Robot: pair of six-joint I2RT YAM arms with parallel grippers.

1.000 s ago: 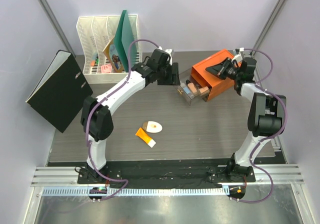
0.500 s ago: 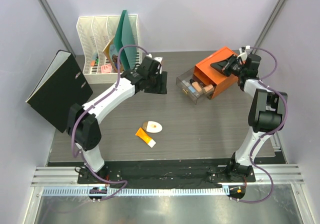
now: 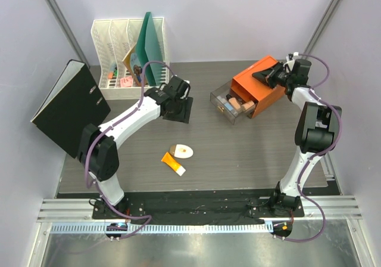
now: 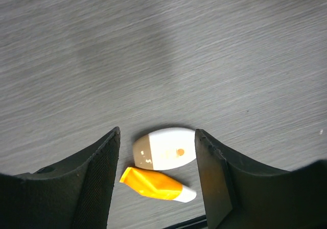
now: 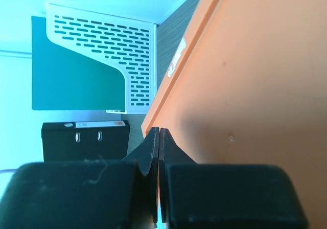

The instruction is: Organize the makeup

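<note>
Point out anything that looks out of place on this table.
The white oval compact and the orange white-capped tube lie loose mid-table, side by side, while other makeup sits in the clear drawer pulled out of the orange box.

Top view: drawer (image 3: 229, 105) contents too small to tell apart; only peach and dark shapes read. Rack (image 3: 119, 46) items partly hidden behind its walls. Left gripper (image 3: 180, 110) reads as one black block, finger gap not resolvable. Left wrist view: both fingers (image 4: 97, 183) cut off at the lower frame edge. Right wrist view: box (image 5: 255, 75) runs off the top and right edges; binder (image 5: 84, 139) partly hidden behind the right gripper (image 5: 159, 134).
</note>
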